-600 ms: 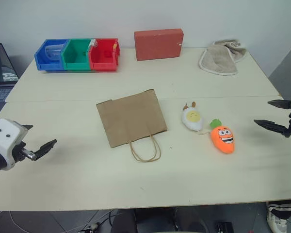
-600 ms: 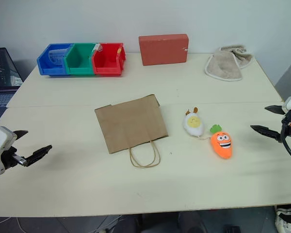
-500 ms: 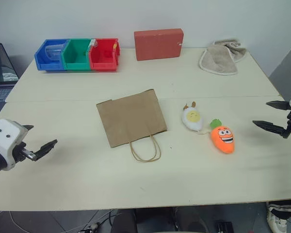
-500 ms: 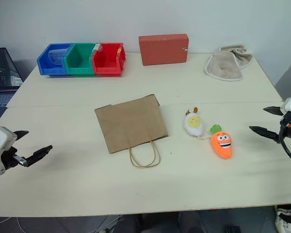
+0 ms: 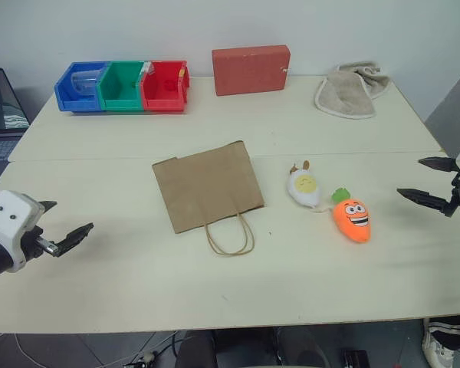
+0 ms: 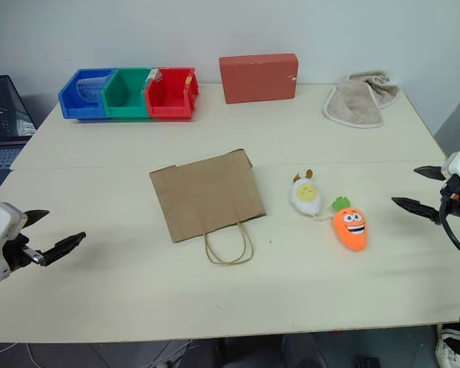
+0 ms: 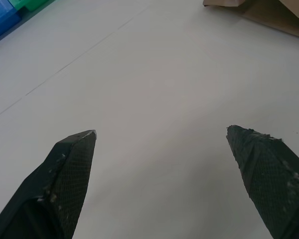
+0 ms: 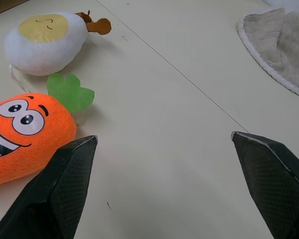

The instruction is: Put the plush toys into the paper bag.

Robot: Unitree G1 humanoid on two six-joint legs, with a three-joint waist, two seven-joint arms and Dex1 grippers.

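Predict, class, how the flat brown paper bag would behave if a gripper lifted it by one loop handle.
The paper bag lies folded flat, so it probably weighs little and would dangle limply. Its thin loop handles look like twisted paper, likely to bend under a pinch. With the mouth pressed shut, it probably won't open by itself.

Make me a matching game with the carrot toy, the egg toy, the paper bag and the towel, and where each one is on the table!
Things:
1. carrot toy
2. egg toy
3. paper bag
4. towel

Places:
A. far right corner of the table
B. lying flat in the middle, handles toward the robot
C. nearest the right claw
D. between the bag and the carrot

Pairs: 1-C, 2-D, 3-B, 4-A
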